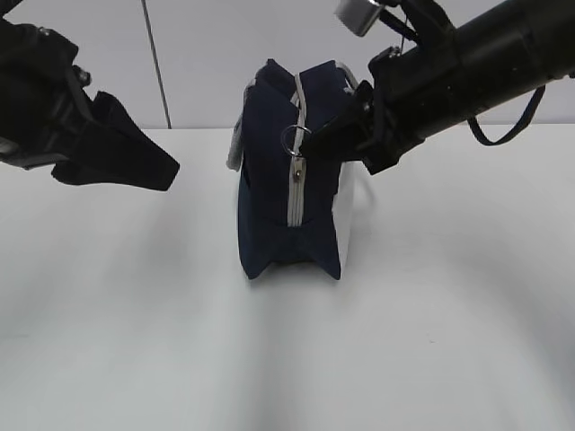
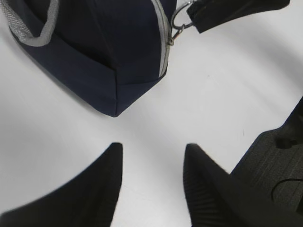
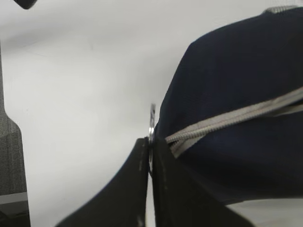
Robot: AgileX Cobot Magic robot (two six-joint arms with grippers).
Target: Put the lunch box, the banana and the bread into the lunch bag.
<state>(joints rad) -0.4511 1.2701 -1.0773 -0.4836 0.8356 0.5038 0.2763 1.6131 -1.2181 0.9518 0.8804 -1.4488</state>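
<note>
The navy lunch bag (image 1: 274,193) stands on the white table at centre, its grey zipper strip (image 1: 296,180) running down the near end. It also shows in the left wrist view (image 2: 109,47) and the right wrist view (image 3: 236,94). My right gripper (image 1: 314,139) is shut on the metal ring pull (image 1: 294,141), seen edge-on between its fingers in the right wrist view (image 3: 152,120). My left gripper (image 1: 157,166) is open and empty, left of the bag above the table (image 2: 152,149). The lunch box, banana and bread are out of view.
A grey webbing handle (image 2: 33,33) hangs on the bag's left side. A white end panel (image 1: 345,220) shows on the bag's right. The dark grey floor beyond the table edge fills the lower right of the left wrist view.
</note>
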